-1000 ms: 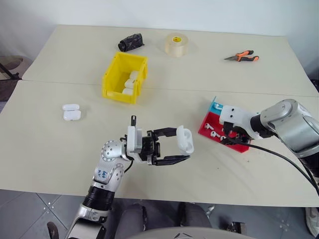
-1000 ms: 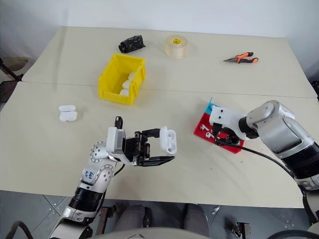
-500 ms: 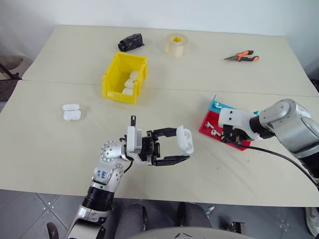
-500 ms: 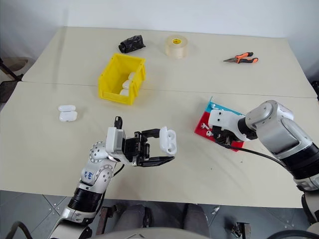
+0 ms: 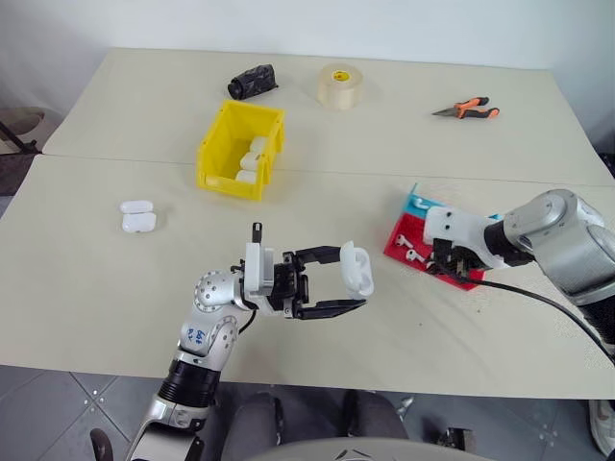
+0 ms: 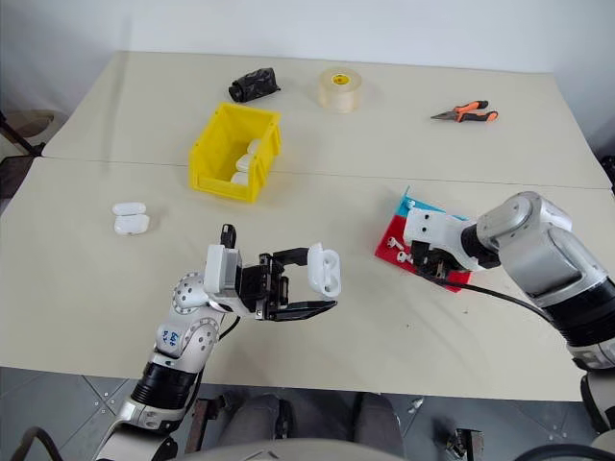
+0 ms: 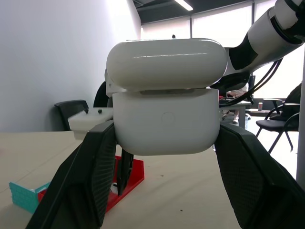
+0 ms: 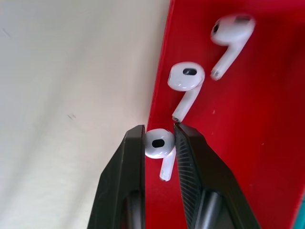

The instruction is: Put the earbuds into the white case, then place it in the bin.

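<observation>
Over the near middle of the table (image 5: 115, 288), the left gripper (image 5: 354, 285) points toward the robot's right with its jaws clamped on the white case (image 5: 356, 269), which is lifted clear of the surface. Its lid is hinged open above the body, and the case's long axis runs across the two fingers (image 7: 90, 176). Off to the right, the right gripper (image 8: 159, 143) tilts down over the edge of the red tray (image 8: 267, 143), jaws pinching one earbud (image 8: 159, 145) by its head, stem pointing back between the fingers. Two more earbuds (image 8: 187, 83) lie on the tray just beyond. At the far left sits the yellow bin (image 5: 242, 149).
</observation>
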Available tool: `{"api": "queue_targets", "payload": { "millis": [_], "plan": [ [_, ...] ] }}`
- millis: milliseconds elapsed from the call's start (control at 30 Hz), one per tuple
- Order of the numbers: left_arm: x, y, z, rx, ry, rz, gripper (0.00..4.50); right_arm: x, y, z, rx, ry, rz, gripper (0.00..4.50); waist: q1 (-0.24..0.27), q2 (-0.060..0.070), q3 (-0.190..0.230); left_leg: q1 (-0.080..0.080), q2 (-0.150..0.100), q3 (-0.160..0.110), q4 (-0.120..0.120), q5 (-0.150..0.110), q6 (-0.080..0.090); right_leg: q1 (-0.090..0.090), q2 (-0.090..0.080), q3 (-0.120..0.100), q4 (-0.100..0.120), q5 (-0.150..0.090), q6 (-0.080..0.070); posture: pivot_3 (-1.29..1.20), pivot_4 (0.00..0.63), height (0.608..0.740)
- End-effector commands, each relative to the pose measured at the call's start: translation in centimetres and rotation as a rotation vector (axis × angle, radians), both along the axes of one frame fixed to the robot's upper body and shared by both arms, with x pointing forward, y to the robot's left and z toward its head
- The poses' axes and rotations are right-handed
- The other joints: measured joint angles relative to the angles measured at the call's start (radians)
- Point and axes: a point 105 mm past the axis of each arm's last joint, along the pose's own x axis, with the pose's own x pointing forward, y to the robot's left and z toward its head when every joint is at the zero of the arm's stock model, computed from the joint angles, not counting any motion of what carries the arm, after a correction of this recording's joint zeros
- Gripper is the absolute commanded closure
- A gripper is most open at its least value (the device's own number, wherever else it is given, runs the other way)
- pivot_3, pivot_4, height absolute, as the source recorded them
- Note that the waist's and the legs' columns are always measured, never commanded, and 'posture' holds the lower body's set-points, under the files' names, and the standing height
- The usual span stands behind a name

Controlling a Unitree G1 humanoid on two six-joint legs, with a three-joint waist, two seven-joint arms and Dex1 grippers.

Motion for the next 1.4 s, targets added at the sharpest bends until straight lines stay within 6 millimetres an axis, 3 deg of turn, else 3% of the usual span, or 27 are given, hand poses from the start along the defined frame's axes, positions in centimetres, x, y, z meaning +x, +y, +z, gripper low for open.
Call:
{"api": "queue_targets", "payload": {
  "millis": [33,100,267,433,533,933,1400],
  "plan": [
    [-0.4,0.3,0.9,-0.025,-0.026,-0.016,1.52,-0.7,0.4,3.3,0.134,-0.091,0.073,3.80,0.000,0.000,0.000,0.000,0.000,0.000,0.000,0.000,0.000,0.000,0.000,0.000,0.000,0.000,0.000,0.00,0.150,0.740],
    [-0.3,0.5,0.7,-0.021,-0.027,-0.010,1.52,-1.1,0.4,3.4,0.202,-0.110,0.082,3.80,0.002,0.000,0.000,0.000,0.000,0.000,0.000,0.000,0.000,0.000,0.000,0.000,0.000,0.000,0.000,0.00,0.150,0.740],
    [0.4,1.2,0.8,-0.039,-0.003,-0.002,1.52,-4.9,3.8,4.3,0.579,-0.139,0.326,3.80,0.003,0.000,0.000,0.000,0.000,0.000,0.000,0.000,0.000,0.001,0.000,-0.001,0.000,0.000,0.000,0.00,0.150,0.740],
    [0.5,1.8,1.4,-0.074,0.061,-0.071,1.52,-6.2,5.3,5.7,0.901,-0.215,0.321,3.80,0.003,0.000,0.000,0.001,0.000,-0.001,0.001,0.000,0.000,0.001,0.000,0.000,0.001,0.000,0.000,0.00,0.150,0.740],
    [0.9,1.8,1.4,-0.068,0.053,-0.079,1.52,-6.5,6.0,8.1,1.159,-0.309,0.282,3.80,0.003,0.000,0.000,0.001,0.000,-0.001,0.001,0.000,0.000,0.001,0.000,-0.001,0.001,0.000,0.000,0.00,0.150,0.740],
    [1.5,1.1,1.0,-0.025,0.106,-0.151,1.52,-8.9,9.8,9.6,1.455,-0.381,0.285,3.80,0.001,0.000,0.000,0.001,0.000,-0.001,0.000,0.000,0.000,0.001,0.000,-0.001,0.002,0.000,0.000,0.00,0.150,0.740],
    [1.0,0.3,2.3,-0.054,0.122,-0.196,1.52,-8.7,10.7,6.6,1.428,-0.401,0.266,3.80,0.001,0.000,0.000,0.002,-0.001,-0.001,0.000,0.000,0.000,0.001,0.000,0.000,0.001,0.000,0.000,0.00,0.150,0.740]
  ]
}}
